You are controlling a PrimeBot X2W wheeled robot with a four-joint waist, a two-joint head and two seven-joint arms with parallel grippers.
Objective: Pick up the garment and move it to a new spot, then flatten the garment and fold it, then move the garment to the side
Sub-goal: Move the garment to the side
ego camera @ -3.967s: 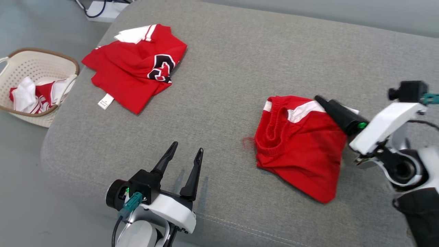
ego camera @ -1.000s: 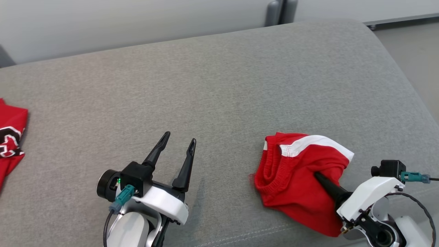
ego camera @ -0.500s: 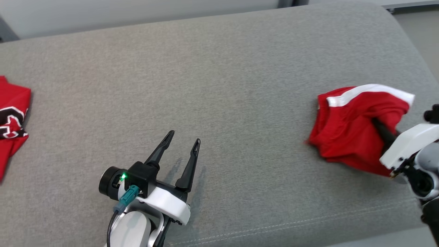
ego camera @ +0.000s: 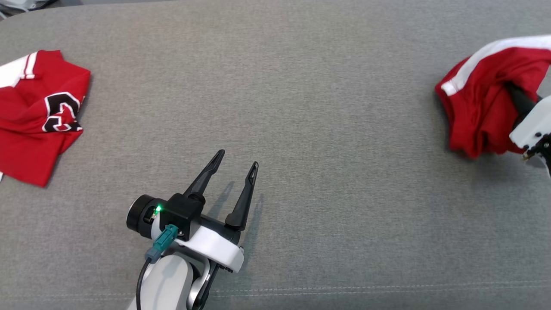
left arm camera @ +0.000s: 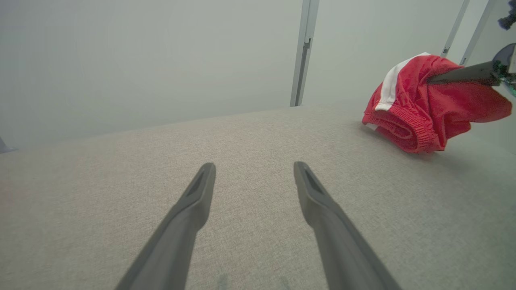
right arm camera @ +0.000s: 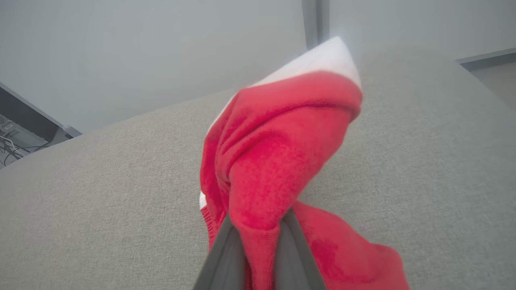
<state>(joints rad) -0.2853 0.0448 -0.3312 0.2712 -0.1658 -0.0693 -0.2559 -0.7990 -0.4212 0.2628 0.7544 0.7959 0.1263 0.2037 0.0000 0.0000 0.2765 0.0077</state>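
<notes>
Garment [right arm camera: 282, 153] (apparently part-lifted) pinched by right gripper [right arm camera: 258, 220].

A broad grey upholstered cushion [ego camera: 301, 107] is stretching out wide, a stitched seam [ego camera: 344, 287] running along its near edge. A crumpled red jersey [ego camera: 34, 125] with white trim is lying on its left end. Bunched red shorts [ego camera: 478, 107] are hanging just over its right end.

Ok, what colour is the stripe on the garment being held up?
White stripe on the red garment; clearest in the left wrist view.
</notes>
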